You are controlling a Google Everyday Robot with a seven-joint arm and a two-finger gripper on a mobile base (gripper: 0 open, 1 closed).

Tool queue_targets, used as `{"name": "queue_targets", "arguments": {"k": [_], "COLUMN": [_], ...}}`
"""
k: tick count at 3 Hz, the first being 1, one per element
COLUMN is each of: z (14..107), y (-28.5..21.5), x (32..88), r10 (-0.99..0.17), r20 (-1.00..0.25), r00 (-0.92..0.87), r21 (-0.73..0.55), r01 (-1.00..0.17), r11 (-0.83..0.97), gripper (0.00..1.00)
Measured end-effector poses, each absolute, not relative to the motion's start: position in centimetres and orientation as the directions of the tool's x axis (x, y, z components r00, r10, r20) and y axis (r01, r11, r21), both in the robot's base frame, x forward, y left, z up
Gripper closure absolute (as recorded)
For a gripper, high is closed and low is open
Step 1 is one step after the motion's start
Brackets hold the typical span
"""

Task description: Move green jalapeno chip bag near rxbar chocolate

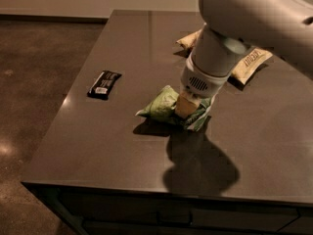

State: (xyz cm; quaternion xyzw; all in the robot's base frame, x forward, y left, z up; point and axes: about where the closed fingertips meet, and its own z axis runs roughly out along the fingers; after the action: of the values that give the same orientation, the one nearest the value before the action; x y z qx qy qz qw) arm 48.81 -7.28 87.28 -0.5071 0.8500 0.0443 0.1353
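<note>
The green jalapeno chip bag (164,104) is crumpled and held just above the dark table (122,146), near its middle. My gripper (188,106) reaches down from the big white arm and is shut on the bag's middle; one tan fingertip (185,106) shows against the green. The rxbar chocolate (104,84), a small flat black wrapper with a white patch, lies to the left near the table's left edge, a short way from the bag.
A brown-and-cream chip bag (247,65) lies at the back right, partly behind my arm. The table's left edge (63,106) and front edge drop to a brown floor. The arm casts a dark shadow (200,170) in front of the bag.
</note>
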Motion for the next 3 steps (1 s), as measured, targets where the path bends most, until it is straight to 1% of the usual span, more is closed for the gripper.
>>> {"name": "queue_targets", "arguments": {"k": [2,3], "z": [88.0,87.6], "y": [0.2,2.7], "x": [50.3,52.1], "r10": [-0.858,-0.857], "r20": [-0.37,-0.396], "r00": [-0.357,-0.331], "r21": [-0.027,-0.051], "r01": [-0.919,-0.923], "r11": [0.394,0.381], "gripper": [1.0,1.0]}}
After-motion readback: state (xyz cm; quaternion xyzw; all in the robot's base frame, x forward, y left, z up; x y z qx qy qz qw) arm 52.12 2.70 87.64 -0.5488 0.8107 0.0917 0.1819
